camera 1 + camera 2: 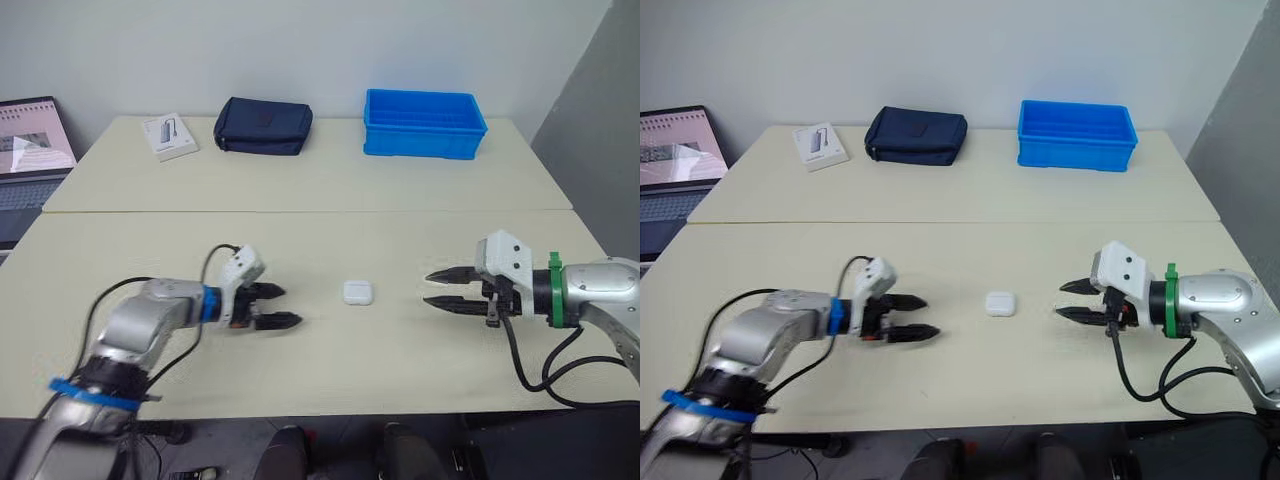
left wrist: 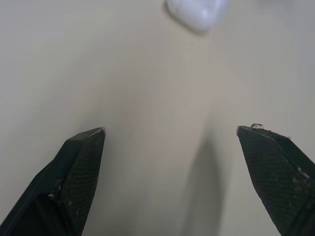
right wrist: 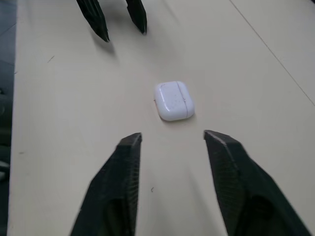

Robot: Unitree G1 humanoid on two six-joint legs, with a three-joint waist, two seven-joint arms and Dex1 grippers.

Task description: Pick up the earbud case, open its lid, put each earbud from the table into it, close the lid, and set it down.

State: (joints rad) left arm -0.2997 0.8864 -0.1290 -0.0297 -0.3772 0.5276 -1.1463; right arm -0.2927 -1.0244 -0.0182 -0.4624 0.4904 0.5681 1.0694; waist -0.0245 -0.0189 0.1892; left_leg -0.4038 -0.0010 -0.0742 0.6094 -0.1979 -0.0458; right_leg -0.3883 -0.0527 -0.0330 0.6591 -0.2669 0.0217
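Observation:
A small white earbud case (image 1: 358,293) lies shut on the cream table (image 1: 320,370), midway between my two grippers. My left gripper (image 1: 285,306) hovers a short way to its left, open, with nothing between its fingers, pointing at the case (image 2: 197,14). On the other side, my right gripper (image 1: 431,288) is open too and points at the case (image 3: 174,101) from a little farther off. In the right wrist view the left gripper's fingertips (image 3: 96,22) show beyond the case. I see no loose earbuds on the table.
At the far side of the table stand a blue plastic bin (image 1: 423,123), a dark navy pouch (image 1: 263,126) and a small white box (image 1: 169,136). An open laptop (image 1: 30,150) sits off the table's left edge.

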